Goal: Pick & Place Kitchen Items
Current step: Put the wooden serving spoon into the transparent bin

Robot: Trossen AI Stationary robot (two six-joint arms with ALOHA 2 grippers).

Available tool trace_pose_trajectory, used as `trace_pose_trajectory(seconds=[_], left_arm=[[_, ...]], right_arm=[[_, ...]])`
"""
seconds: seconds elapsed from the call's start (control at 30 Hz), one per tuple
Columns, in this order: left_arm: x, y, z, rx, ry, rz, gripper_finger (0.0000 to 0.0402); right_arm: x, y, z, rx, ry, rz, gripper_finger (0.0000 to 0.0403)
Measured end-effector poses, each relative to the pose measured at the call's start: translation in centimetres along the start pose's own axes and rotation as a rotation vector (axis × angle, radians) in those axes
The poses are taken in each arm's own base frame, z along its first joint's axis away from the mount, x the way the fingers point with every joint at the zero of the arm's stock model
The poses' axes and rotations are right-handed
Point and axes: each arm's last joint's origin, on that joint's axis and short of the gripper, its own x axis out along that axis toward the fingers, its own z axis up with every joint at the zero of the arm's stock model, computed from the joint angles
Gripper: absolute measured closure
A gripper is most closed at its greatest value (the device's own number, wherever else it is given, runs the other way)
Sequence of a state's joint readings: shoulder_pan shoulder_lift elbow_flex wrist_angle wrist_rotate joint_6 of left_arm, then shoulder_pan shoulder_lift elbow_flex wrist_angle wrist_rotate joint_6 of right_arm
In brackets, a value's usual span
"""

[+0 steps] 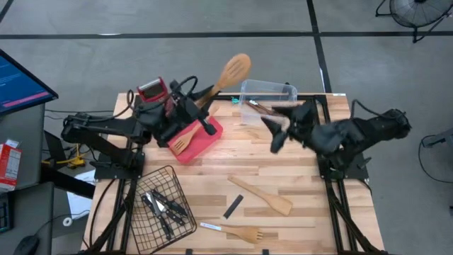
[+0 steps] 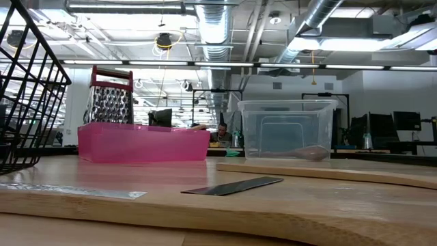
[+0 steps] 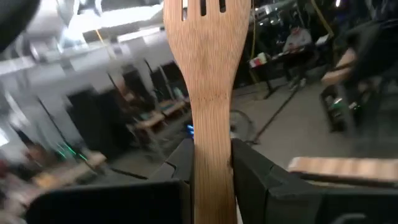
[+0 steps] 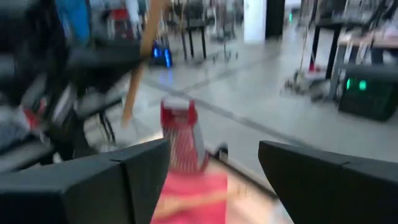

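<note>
Mid-carry with a wooden slotted turner point(image 3: 208, 93), lifted over the red tray point(image 1: 202, 142).

Left end effector point(image 1: 200, 106) clamped on the turner's handle, blade up, near the grater point(image 1: 152, 92). Right end effector point(image 1: 276, 131) wide open, nothing in it, hovering by the clear bin point(image 1: 269, 95). Next up, probably: right end effector comes over to take the turner by its head in midair. Knives already in the wire basket point(image 1: 159, 205); more wooden spatulas point(image 1: 262, 196) still lying on the table point(image 1: 297, 177).
</note>
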State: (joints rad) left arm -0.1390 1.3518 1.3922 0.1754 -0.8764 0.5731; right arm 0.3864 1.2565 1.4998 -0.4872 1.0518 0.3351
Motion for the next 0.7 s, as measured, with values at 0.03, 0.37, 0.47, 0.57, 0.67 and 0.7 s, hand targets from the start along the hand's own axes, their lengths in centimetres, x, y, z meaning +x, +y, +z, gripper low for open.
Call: trace_pose_trajectory(seconds=[0.03, 0.37, 0.47, 0.57, 0.67, 0.7], left_arm=[[0.0, 0.0, -0.1, -0.05, 0.004, -0.003, 0.0353], [0.4, -1.3, -0.5, -0.205, 0.021, -0.027, 0.0353], [1.0, -2.2, -1.0, -0.187, 0.039, -0.022, 0.0353], [1.5, -3.0, -1.7, -0.161, 0.065, -0.008, 0.0353], [1.9, -3.6, -2.1, -0.146, 0.076, -0.011, 0.0353], [2.0, -3.8, -2.2, -0.139, 0.081, -0.014, 0.0353]], right_arm=[[0.5, -0.2, 0.6, 0.002, -0.027, 0.003, 0.0143], [5.8, -2.8, 3.1, 0.082, -0.144, 0.074, 0.0142], [6.8, -2.9, 3.4, 0.106, -0.174, 0.133, 0.0142], [7.5, -2.7, 3.4, 0.113, -0.186, 0.165, 0.0142], [8.2, -2.2, 3.0, 0.114, -0.187, 0.175, 0.0142], [8.3, -2.1, 2.9, 0.108, -0.18, 0.174, 0.0142]])
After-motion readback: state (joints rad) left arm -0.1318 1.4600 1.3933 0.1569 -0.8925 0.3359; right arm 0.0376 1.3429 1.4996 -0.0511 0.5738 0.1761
